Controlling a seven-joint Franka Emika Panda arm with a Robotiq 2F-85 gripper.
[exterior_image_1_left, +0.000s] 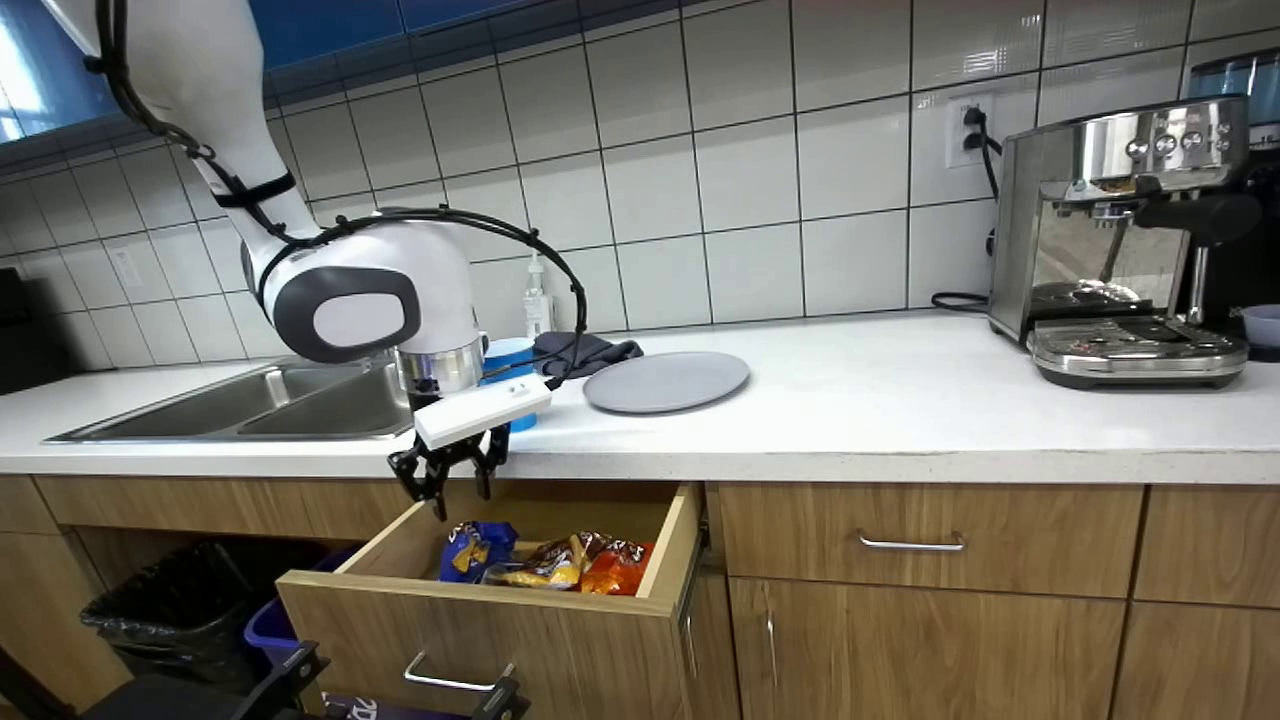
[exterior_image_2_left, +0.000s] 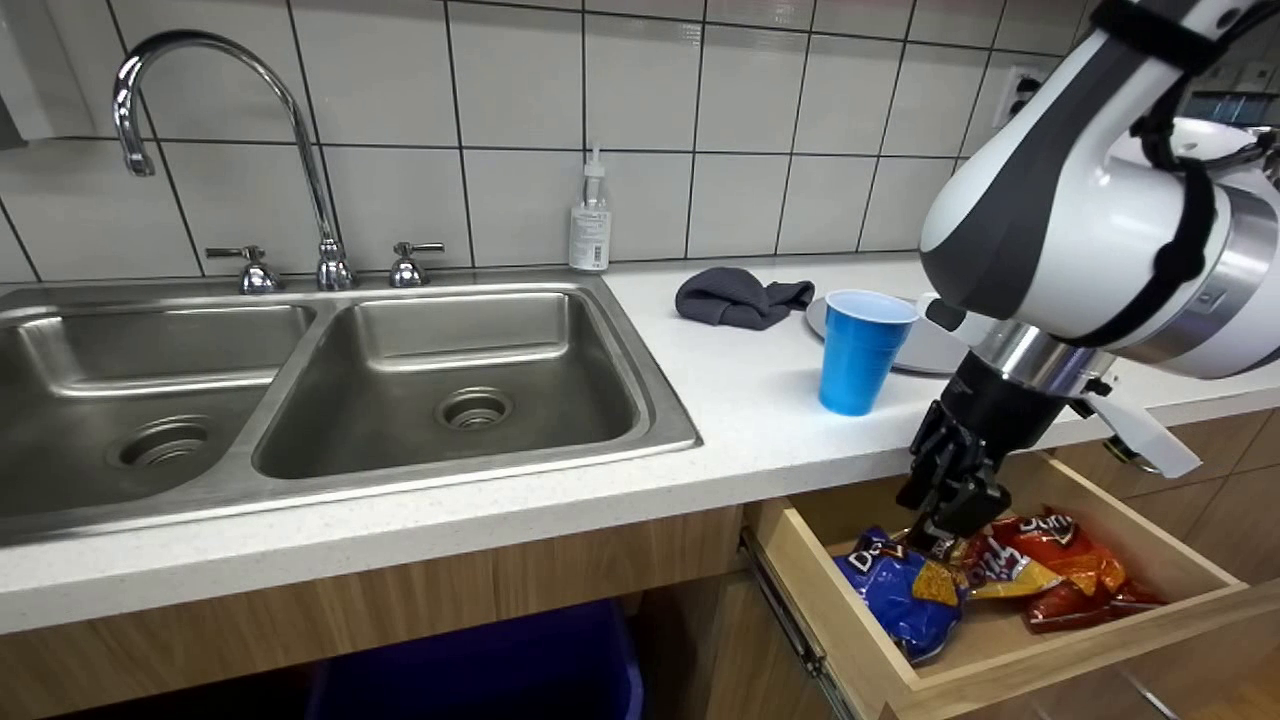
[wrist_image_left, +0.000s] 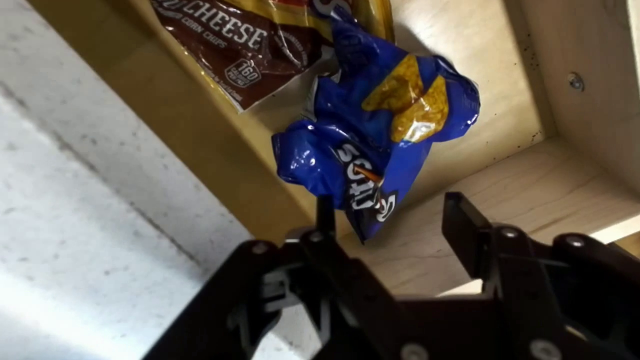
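The blue chip bag (wrist_image_left: 370, 115) already lies inside the left part of the pulled-out drawer (exterior_image_1_left: 560, 640), just beside the other chip bags (exterior_image_2_left: 1075, 555), with the gripper (wrist_image_left: 389, 205) above it, spread apart and holding nothing, and the drawer still standing open.

Blue bag (wrist_image_left: 370, 125): “Doritos”, brown bag (wrist_image_left: 265, 52): “CHEESE”

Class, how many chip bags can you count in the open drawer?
3 that show, side by side in the drawer: the blue bag nearest the sink, then the yellow bag, then the red bag. They overlap, so others may be hidden.
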